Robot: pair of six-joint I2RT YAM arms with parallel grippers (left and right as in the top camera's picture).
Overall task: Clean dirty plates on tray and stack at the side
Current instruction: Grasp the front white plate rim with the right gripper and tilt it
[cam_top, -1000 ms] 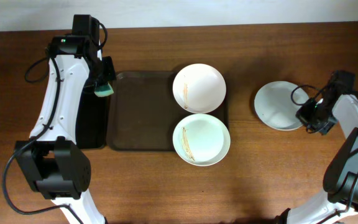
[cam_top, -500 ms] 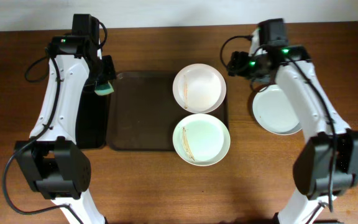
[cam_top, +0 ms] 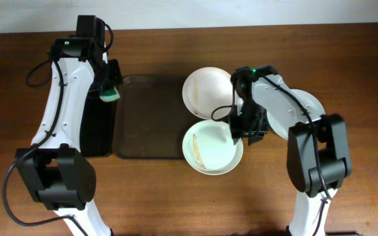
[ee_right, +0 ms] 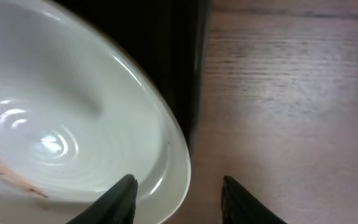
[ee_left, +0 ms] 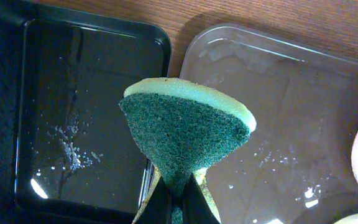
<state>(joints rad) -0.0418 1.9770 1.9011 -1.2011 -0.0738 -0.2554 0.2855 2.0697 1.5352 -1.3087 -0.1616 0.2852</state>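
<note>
Two white plates with brownish streaks sit at the right end of the dark brown tray (cam_top: pixel 149 118): a far one (cam_top: pixel 205 92) and a near one (cam_top: pixel 205 151), which also shows in the right wrist view (ee_right: pixel 73 137). A third white plate (cam_top: pixel 307 105) lies on the table to the right, mostly hidden by the right arm. My right gripper (cam_top: pixel 239 133) (ee_right: pixel 178 199) is open, its fingers either side of the near plate's right rim. My left gripper (ee_left: pixel 178 208) is shut on a green sponge (cam_top: pixel 110 94) (ee_left: pixel 182 127) above the tray's far left corner.
A smaller glossy black tray (cam_top: pixel 97 124) (ee_left: pixel 73 112) lies left of the brown tray, under the left arm. Bare wooden table (cam_top: pixel 294 190) lies right of and in front of the trays.
My right arm swung from the right-hand plate across to the near plate on the tray and lowered to its right rim. The left arm and sponge have not moved.
</note>
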